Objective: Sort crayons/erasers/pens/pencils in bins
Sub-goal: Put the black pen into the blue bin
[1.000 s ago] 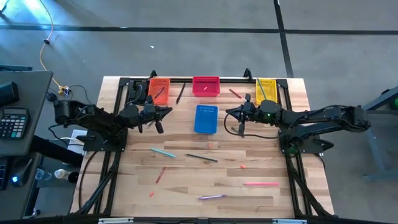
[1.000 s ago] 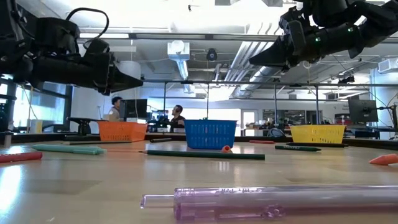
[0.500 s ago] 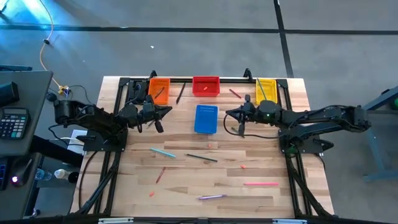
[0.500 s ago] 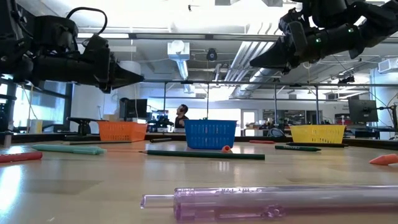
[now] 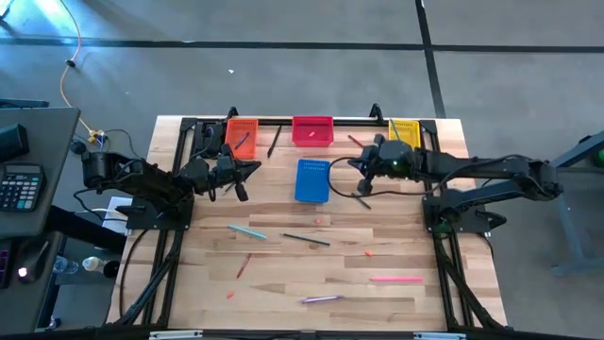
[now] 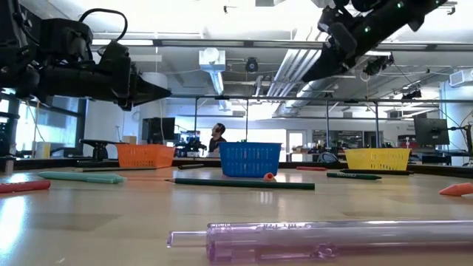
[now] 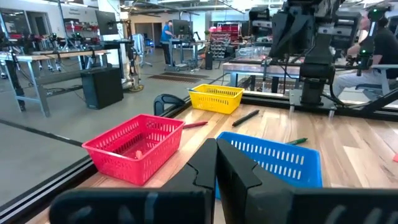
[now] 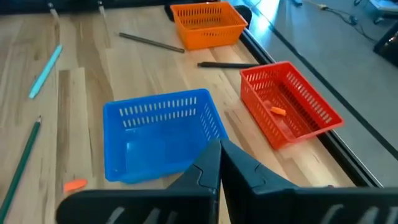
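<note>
Four bins stand near the far edge: orange (image 5: 242, 137), red (image 5: 312, 130), yellow (image 5: 404, 132), and blue (image 5: 312, 179) nearer the middle. On the wood lie a teal pen (image 5: 247, 230), a pink pen (image 5: 396, 279) and a purple pen (image 5: 321, 298). Dark pencils (image 5: 307, 239) (image 5: 361, 200), a red crayon (image 5: 243, 265) and a small eraser (image 5: 368, 252) also lie there. My left gripper (image 5: 251, 169) hovers shut, left of the blue bin. My right gripper (image 5: 351, 162) hovers shut to the bin's right, high above the table (image 6: 305, 76). Both hold nothing.
A small orange piece (image 8: 278, 111) lies inside the red bin. A pencil (image 5: 274, 142) lies between the orange and red bins, and a red stick (image 5: 357, 142) between the red and yellow ones. A black frame (image 5: 283, 122) runs along the table's far edge.
My right gripper has moved slightly toward the far edge, its fingers still shut and pointing left. The pencil on the table below it now shows in full.
</note>
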